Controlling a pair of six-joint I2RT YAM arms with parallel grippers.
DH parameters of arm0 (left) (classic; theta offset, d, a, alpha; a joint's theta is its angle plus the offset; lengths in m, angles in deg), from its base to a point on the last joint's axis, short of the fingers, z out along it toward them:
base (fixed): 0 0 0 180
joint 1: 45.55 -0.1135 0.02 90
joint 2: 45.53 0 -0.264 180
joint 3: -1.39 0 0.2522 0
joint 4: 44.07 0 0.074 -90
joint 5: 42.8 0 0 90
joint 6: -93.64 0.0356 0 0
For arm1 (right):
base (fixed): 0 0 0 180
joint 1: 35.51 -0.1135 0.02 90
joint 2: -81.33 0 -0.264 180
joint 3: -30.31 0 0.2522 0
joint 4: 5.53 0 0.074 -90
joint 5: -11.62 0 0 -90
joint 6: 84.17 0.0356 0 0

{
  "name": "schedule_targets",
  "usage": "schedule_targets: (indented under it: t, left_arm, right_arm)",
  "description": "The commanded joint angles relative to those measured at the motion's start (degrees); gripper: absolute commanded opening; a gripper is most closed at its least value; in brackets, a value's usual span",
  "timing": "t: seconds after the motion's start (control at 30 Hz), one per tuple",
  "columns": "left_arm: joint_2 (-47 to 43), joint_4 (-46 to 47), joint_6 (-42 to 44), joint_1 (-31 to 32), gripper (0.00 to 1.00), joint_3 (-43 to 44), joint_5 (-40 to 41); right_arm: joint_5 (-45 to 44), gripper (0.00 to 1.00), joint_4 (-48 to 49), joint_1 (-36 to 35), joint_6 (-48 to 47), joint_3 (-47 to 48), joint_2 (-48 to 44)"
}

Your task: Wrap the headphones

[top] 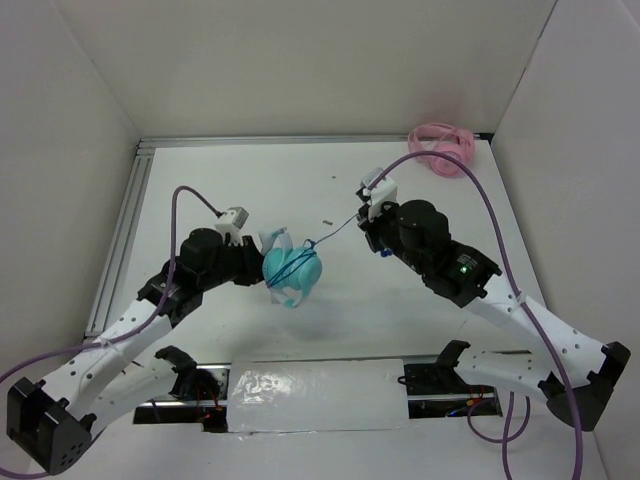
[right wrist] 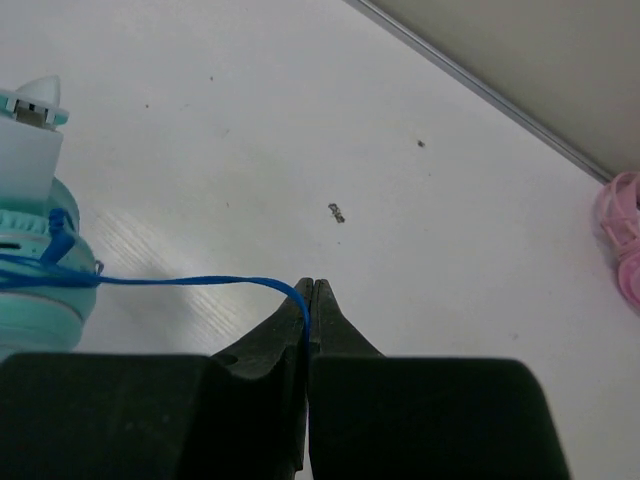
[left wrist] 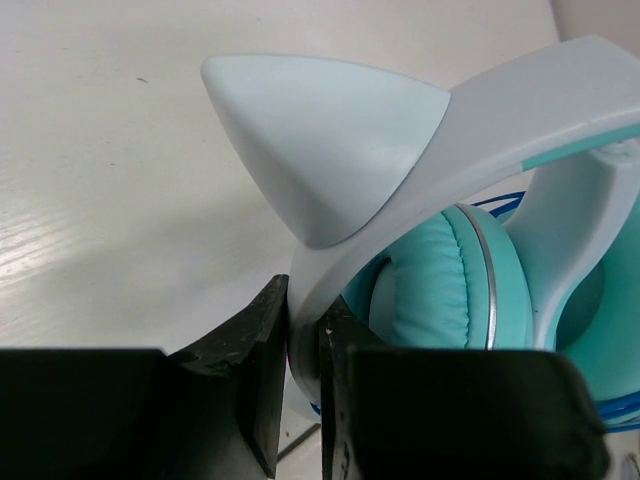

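The teal headphones [top: 292, 272] hang folded above the table's middle, with the thin blue cable [top: 335, 232] looped over the earcups and running right. My left gripper [top: 262, 252] is shut on the pale headband [left wrist: 420, 150], just below its cat-ear tip; a teal ear pad [left wrist: 440, 290] shows beside the fingers. My right gripper [top: 368, 215] is shut on the blue cable [right wrist: 180, 281], which stretches taut from the headphones [right wrist: 35, 260] to my closed fingertips [right wrist: 325, 300]. The plug hangs just below my right gripper.
Pink headphones [top: 442, 148] lie at the far right corner, also at the right edge of the right wrist view [right wrist: 620, 235]. A small dark speck [top: 326, 221] lies on the table. White walls enclose three sides. A clear plastic sheet [top: 315, 392] covers the near edge.
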Motion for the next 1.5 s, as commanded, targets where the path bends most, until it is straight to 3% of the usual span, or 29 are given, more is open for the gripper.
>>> schedule_targets:
  t: [0.0, 0.17, 0.43, 0.53, 0.63, 0.83, 1.03, 1.47]
  left_arm:
    - [-3.37, 5.35, 0.15, 0.24, 0.00, 2.47, -8.58]
    - [-4.78, 2.81, -0.30, 0.15, 0.00, 5.46, -9.29]
    - [-7.59, -0.89, -1.26, 0.15, 0.00, 9.86, -7.44]
    - [-8.65, 0.17, -2.22, 0.24, 0.00, 10.03, -10.42]
    - [-8.91, 1.92, -3.02, 0.15, 0.00, 10.91, -15.51]
    - [-8.13, 5.79, -4.60, 0.24, 0.00, 13.36, -22.20]
    - [-6.54, 5.62, -5.48, 0.24, 0.00, 18.11, -23.00]
    - [-5.75, 2.54, -7.68, 0.24, 0.00, 22.07, -18.79]
  right_arm:
    - [5.92, 0.00, 6.82, 1.39, 0.73, -3.66, -0.44]
    - [12.67, 0.00, 12.44, 1.30, 2.39, -8.93, 0.18]
    - [12.77, 0.00, 20.27, 1.30, 5.74, -16.32, -2.19]
    - [15.14, 0.00, 22.71, 1.30, 6.27, -17.29, -1.58]
    - [17.77, 0.12, 26.24, 1.22, 5.75, -18.42, 0.96]
    - [23.05, 0.14, 43.19, 1.13, 4.25, -23.70, 5.44]
    - [27.97, 0.18, 55.92, 0.86, 5.03, -25.46, 9.75]
    - [32.91, 0.34, 65.45, -2.56, 7.59, -26.70, 14.24]
